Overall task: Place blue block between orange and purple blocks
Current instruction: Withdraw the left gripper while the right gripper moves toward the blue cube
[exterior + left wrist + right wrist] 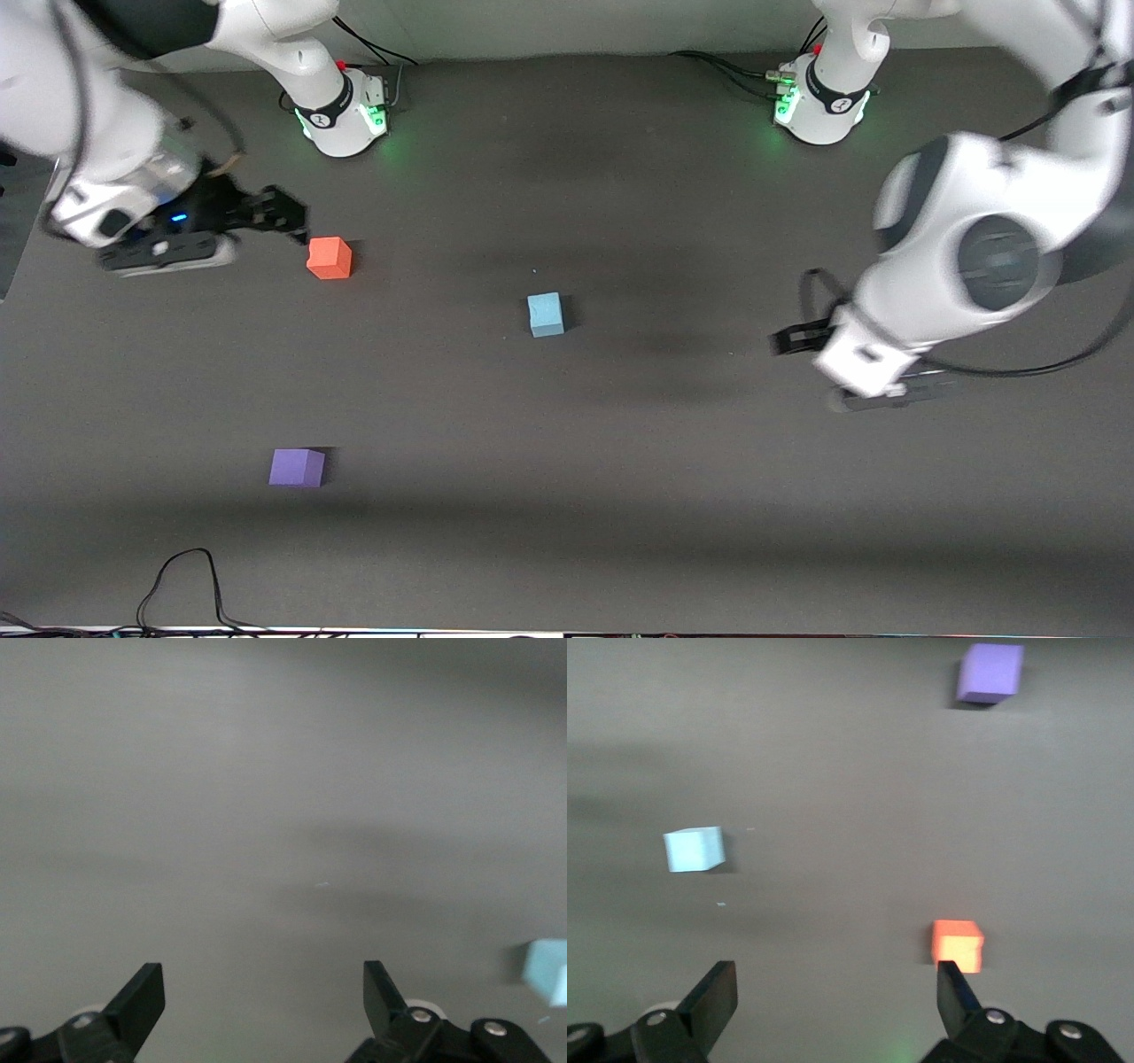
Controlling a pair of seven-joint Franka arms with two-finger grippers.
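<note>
Blue block (pixel 546 315) is sitting mid-tabletop (pixel 620 496), untouched. Right gripper (pixel 288 221) is gaping empty, high above the tabletop; purple block (pixel 297 467) lies nearer the camera. Left gripper (pixel 784 341) is hanging wide open, empty.

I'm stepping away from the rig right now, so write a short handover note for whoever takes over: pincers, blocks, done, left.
Left pincer: open, empty, over bare table toward the left arm's end, aside from the blue block.
Right pincer: open, empty, high above the table, holding nothing.
Blocks: blue sits mid-table, untouched. Orange lies toward the right arm's end, farther from the front camera; the purple block lies much nearer that camera, at the same end.
Done: nothing placed.
Left: grasp blue, set it in the gap between orange and purple.
</note>
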